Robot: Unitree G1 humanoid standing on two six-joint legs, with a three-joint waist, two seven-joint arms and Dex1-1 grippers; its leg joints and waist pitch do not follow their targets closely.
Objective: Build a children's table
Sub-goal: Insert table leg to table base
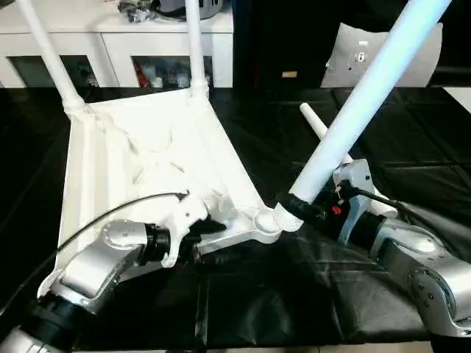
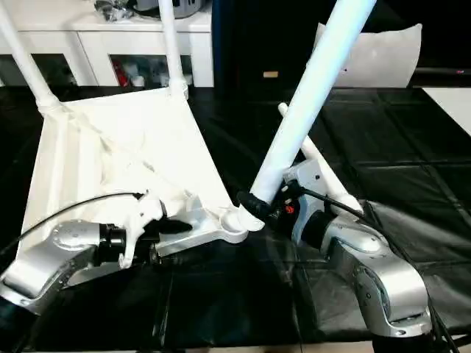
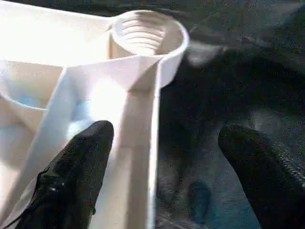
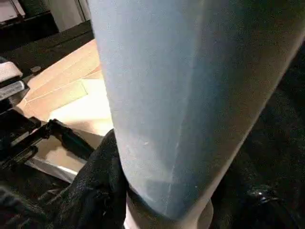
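Your table top (image 1: 140, 162) lies upside down on the black-covered work table (image 1: 412, 132), ribbed underside up, with two legs (image 1: 195, 44) already standing in its far corner sockets. Your right gripper (image 2: 257, 202) is clamped on the lower end of a third leg (image 1: 368, 95), which leans up and away from the fingers; its foot sits at the near corner socket (image 2: 237, 218), just beyond the fingertips. Your left gripper (image 3: 162, 157) has its fingers (image 3: 78, 167) wide apart, straddling the top's near edge rib (image 3: 138, 143), gripping nothing; one finger sits inside the rim, the other over the black cover. A fourth leg (image 1: 316, 125) lies loose on the cover behind the right gripper.
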